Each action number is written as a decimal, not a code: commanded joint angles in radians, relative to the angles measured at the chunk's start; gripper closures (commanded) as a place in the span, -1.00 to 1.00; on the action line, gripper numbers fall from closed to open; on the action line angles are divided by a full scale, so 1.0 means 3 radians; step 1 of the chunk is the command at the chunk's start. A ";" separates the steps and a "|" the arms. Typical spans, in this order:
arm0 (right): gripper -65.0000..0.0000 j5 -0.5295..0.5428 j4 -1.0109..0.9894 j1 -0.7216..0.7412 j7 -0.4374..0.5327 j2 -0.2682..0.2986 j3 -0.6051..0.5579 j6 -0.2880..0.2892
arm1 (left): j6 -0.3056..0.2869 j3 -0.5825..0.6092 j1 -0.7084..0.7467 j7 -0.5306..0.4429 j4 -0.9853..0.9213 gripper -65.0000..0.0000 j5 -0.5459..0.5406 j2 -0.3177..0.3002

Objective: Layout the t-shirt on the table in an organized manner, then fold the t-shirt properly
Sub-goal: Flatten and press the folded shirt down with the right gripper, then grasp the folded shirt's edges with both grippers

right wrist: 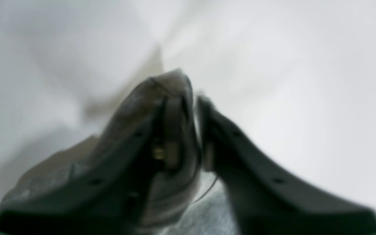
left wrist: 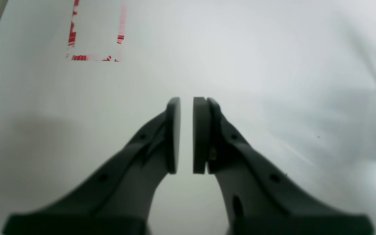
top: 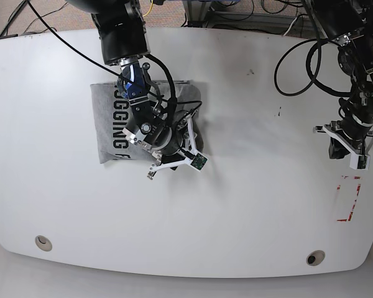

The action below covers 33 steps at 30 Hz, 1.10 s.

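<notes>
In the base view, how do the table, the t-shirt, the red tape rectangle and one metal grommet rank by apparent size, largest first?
1. table
2. t-shirt
3. red tape rectangle
4. metal grommet

Even, bright overhead light filled the base view, which was sharp throughout; the glossy white bench [top: 236, 205] threw back soft glare and only faint shadows lay beneath the arms. The left wrist view was paler and washed out: the red tape outline [left wrist: 95, 36] bled and smeared near the top, the dark fingers [left wrist: 173, 133] were slightly soft, and a broad grey shadow spread at lower left. The right wrist view was the worst, heavily blurred all over, its fingers [right wrist: 175, 130] and the grey t-shirt [right wrist: 204, 215] out of focus.
</notes>
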 commanded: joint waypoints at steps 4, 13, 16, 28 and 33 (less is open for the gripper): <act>-0.29 0.0041 0.0333 0.0013 0.0043 -0.0033 0.0005 -0.0021 | -0.0009 0.0254 -0.0030 -0.0066 0.0077 0.83 -0.0056 -0.0040; -0.64 0.0067 0.1228 -0.0258 -0.0248 -0.0013 0.0266 -0.0021 | -0.0009 0.0960 -0.0025 -0.0061 0.0271 0.83 -0.0056 0.0083; -0.64 0.0067 0.1325 -0.0334 -0.0315 -0.0008 0.0532 -0.0021 | -0.0009 0.1262 -0.0025 -0.0056 0.0337 0.83 -0.0056 0.0139; -0.07 0.0072 0.1182 -0.0473 -0.0315 0.0176 0.1688 -0.0021 | -0.0009 0.2407 -0.0025 -0.0056 0.0353 0.83 -0.0056 0.0733; 0.50 0.0077 0.0865 -0.0457 -0.0294 0.0355 0.1744 -0.0021 | -0.0009 0.2765 0.0072 -0.0056 0.0348 0.83 -0.0030 0.1014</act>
